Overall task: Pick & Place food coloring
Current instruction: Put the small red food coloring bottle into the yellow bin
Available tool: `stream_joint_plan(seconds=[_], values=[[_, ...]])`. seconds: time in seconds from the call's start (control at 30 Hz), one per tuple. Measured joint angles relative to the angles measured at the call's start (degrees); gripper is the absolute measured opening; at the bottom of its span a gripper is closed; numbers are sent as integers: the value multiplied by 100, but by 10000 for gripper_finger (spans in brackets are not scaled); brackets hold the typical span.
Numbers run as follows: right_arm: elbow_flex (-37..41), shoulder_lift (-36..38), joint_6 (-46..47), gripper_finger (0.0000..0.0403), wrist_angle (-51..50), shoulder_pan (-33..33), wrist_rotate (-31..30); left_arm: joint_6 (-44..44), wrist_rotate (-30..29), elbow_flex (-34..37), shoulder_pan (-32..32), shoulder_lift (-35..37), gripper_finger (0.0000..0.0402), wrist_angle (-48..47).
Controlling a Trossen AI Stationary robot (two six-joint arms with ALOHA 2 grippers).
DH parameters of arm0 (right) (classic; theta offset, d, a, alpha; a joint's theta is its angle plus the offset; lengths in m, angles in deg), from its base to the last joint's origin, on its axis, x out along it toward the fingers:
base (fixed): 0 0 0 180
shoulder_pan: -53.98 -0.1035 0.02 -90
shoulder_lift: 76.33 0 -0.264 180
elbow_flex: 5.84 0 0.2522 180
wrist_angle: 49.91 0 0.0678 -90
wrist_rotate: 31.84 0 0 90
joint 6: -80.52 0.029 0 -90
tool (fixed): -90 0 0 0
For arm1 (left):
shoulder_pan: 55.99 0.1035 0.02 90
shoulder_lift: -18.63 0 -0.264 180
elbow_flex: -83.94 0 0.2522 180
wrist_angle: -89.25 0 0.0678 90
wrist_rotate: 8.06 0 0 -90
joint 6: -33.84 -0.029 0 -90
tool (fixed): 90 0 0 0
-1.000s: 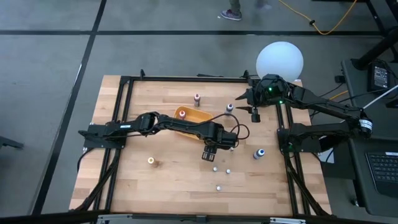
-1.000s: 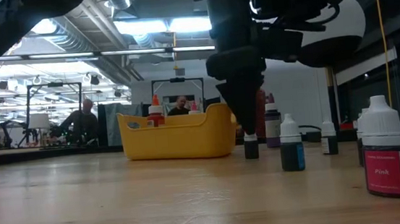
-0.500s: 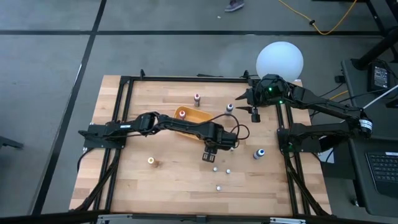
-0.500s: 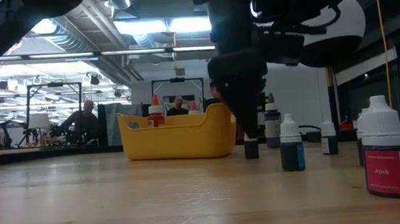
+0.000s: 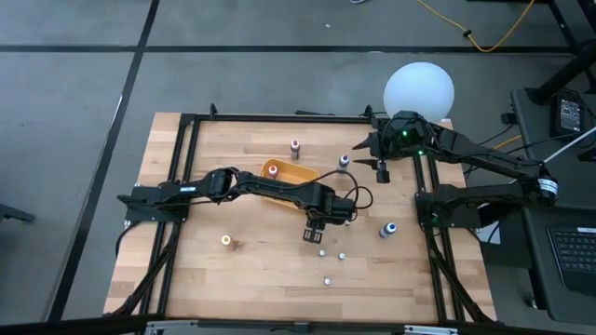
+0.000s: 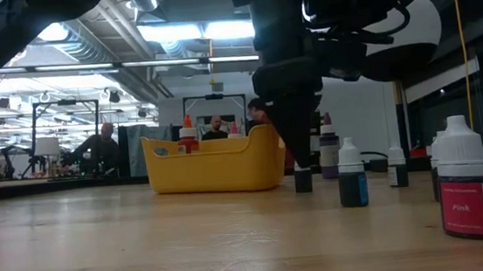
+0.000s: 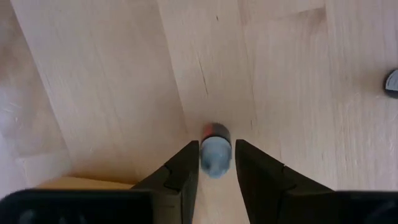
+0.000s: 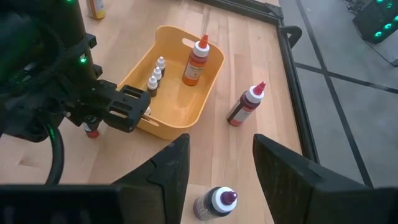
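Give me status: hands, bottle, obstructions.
Left hand down over small bottle, fingers either side, closing. Right hand open, parked at far right corner. Bottle upright on table, nothing blocking.

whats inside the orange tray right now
In the right wrist view the orange tray holds one tall orange-capped bottle and about three tiny dropper bottles along one wall. The near wall hides part of its floor.

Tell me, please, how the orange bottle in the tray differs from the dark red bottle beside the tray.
The orange bottle stands inside the yellow tray; the dark red bottle stands outside it on the table. The first has an orange body, the second a dark maroon one. Both are upright, with pointed red tips.
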Motion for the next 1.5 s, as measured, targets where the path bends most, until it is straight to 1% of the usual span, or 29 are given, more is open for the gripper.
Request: stream_joint_plan(seconds=[0.3, 0.47, 0.6, 0.7, 0.87, 0.97, 1.07, 1.1, 1.13, 1.23, 1.3, 1.37, 1.5], values=[[0, 0, -2, 177, 0, 1, 0, 546, 33, -47, 15, 0, 59, -156], [0, 0, -4, 177, 0, -1, 0, 635, 29, -396, 75, 42, 60, -408], [0, 0, -7, 177, 3, -1, -1, 1026, -140, -678, 248, 261, 61, -401], [0, 2, -7, 177, 7, -1, -2, 1543, -175, -654, 373, 677, 59, -166], [0, 2, -9, 177, 0, -1, -4, 2681, -586, -656, 493, 1312, 59, -286], [0, 2, -9, 177, -2, -1, -7, 3435, -856, -654, 538, 1641, 59, -1014], [0, 2, -9, 177, -4, -1, -9, 4147, -1046, -605, 543, 1761, 59, -2044], [0, 2, -9, 177, -4, -1, -9, 4350, -1053, -555, 540, 1775, 59, -2310], [0, 2, -9, 177, -4, -1, -9, 4502, -1028, -465, 538, 1789, 59, -2351], [0, 2, -9, 177, -4, 0, -7, 4723, -632, 95, 529, 1976, 59, -2122], [0, 2, -9, 177, -11, 3, -9, 5076, -491, 483, 527, 2067, 59, -2071], [0, 2, -17, 177, -13, 10, 0, 5377, -531, 921, 508, 2130, 59, -2336], [0, 1, -31, 177, -13, 25, 0, 6098, -537, 1802, 494, 2576, 59, -2086]])
